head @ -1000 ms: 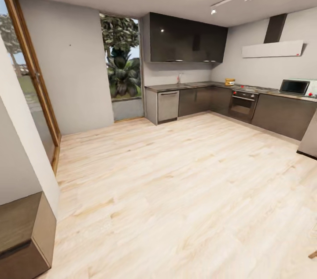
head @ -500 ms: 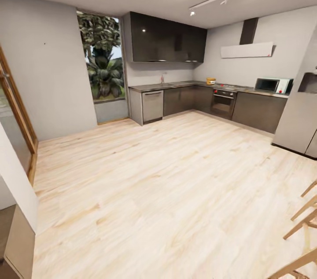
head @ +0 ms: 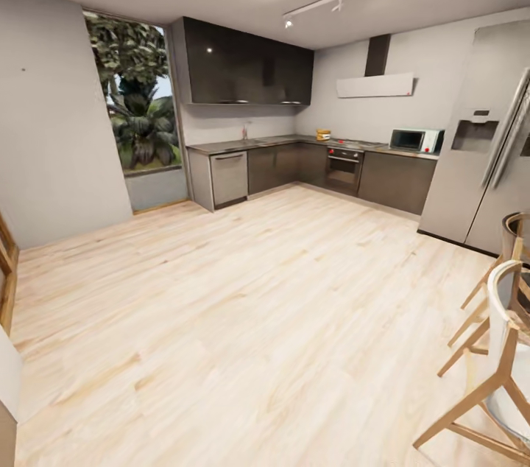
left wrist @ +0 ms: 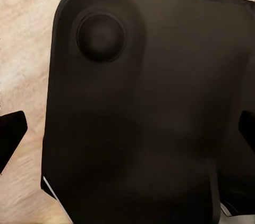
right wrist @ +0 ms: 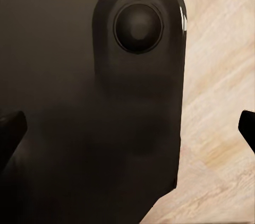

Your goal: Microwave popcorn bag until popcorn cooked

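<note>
Far across the wood floor [head: 243, 320], microwave [head: 414, 140] on countertop [head: 280, 141]; risk: base clipping wooden chairs [head: 493, 334] nearby; both grippers' open/closed state can't be told.

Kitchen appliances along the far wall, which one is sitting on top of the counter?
The microwave, a small pale box with a dark door, on the countertop beside the tall fridge. The oven and dishwasher are built in below.

Pale wood-grain floor [head: 280, 305], glossy dark cabinets [head: 246, 62], dark stone-like countertop [head: 280, 141].
</note>
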Available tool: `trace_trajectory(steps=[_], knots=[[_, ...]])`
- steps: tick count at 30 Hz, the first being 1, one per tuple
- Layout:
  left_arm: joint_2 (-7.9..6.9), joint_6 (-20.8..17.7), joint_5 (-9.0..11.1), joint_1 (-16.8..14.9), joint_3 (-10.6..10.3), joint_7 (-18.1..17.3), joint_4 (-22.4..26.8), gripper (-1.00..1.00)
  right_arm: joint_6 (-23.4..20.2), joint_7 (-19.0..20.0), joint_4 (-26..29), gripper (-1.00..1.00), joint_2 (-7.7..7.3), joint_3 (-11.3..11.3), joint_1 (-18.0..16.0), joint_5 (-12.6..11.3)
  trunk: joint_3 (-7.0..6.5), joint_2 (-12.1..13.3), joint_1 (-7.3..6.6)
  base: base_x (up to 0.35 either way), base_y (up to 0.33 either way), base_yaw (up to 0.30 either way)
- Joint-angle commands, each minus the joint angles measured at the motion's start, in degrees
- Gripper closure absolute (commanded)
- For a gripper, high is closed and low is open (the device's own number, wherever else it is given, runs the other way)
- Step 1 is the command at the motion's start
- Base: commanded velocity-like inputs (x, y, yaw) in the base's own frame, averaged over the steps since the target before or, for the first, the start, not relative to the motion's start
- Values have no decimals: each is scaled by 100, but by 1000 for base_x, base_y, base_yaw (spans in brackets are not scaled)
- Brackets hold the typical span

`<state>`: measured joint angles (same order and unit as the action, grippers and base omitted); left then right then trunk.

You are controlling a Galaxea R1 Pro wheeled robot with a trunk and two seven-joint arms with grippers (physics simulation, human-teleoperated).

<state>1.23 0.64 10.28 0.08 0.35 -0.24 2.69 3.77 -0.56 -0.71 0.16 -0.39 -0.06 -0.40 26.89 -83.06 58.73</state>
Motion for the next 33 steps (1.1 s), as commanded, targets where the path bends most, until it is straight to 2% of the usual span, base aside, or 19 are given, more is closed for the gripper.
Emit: trace_trajectory(steps=[1,4,5,8,10,11,14,25,29,33], knots=[[0,7,46,1,0,-2,3,-100,28,-6,-8,-100,1,-3,-3,-4,4,-2,0,0,0,-245],[-10,7,140,1,0,3,3,-100,28,-6,-8,-100,1,-1,-3,-4,4,-2,0,0,0,-245],[-16,7,267,1,-3,1,6,-100,28,-6,-8,-100,1,1,-3,-4,4,-2,0,0,0,-245],[-77,7,865,1,-9,-1,13,-100,28,-6,-8,-100,1,2,-3,-4,4,-2,0,0,0,-245],[-91,7,1155,1,-20,-2,16,-100,29,-6,-8,-100,1,3,-3,-4,4,-2,0,0,0,-245],[-93,7,1206,1,-22,-2,15,-100,28,-6,-8,-100,1,3,-3,-4,4,-2,0,0,0,-245],[-86,7,1270,1,-51,-2,13,-100,28,-6,-8,-100,1,4,-3,-4,4,-2,0,0,0,-245],[-79,7,1274,1,-96,-2,12,-100,28,-4,-8,-100,1,4,-3,-4,4,-2,0,0,0,-242],[-78,2,1274,1,-96,-2,9,-100,21,2,-8,-100,-2,4,-3,18,4,-2,0,12,0,-70],[-79,-2,1267,1,-100,-2,4,-100,3,3,-8,-100,-7,25,-3,54,4,-2,0,259,0,-6]])
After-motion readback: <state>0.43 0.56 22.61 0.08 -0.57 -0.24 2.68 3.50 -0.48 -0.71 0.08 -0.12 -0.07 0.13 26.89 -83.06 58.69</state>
